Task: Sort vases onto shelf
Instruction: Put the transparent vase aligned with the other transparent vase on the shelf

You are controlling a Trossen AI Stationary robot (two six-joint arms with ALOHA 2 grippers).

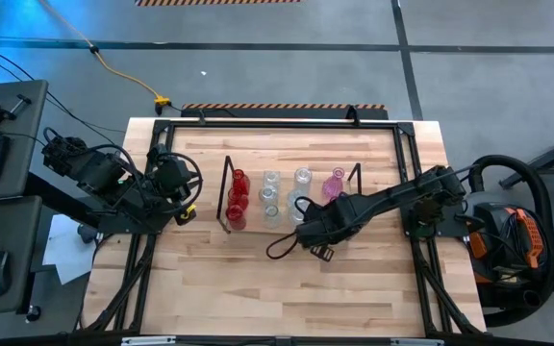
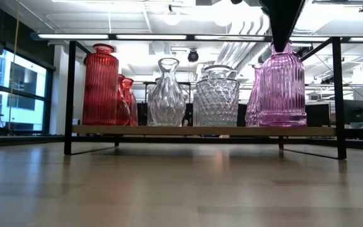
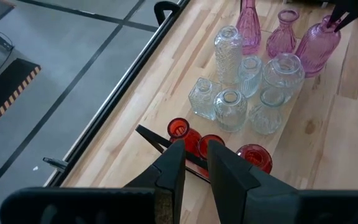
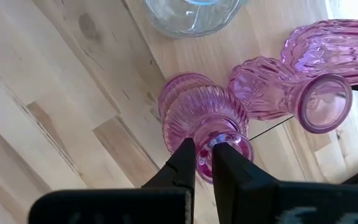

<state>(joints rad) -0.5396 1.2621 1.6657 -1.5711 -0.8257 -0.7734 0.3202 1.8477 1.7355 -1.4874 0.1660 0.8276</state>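
Wooden boards make up the big table [image 1: 258, 279], and the shelf [image 2: 200, 130] sits across its middle. On the shelf stand the vases in groups by colour: red vases [image 1: 238, 197] at one end, clear vases [image 1: 272, 197] in the middle, and pink vases [image 3: 278, 31] at the other end.

The right arm reaches in over the pink end. The right gripper [image 4: 205, 155] has its two fingers pinched on the rim of a ribbed pink vase [image 4: 194, 115]. In the low view this vase stands upright with its bottom on the shelf board, just beside another pink one.

The left arm waits near the red end. The left gripper [image 3: 196, 165] holds nothing, and its fingers are a little apart.

Glass like this is probably hard, smooth and slippery. It would break if it fell or knocked a neighbour. The vase looks small and likely light, so a grip on the thick rim at the neck should hold it. The fat ribbed belly looks too wide for the fingers. Letting go slowly would help keep it from tipping.
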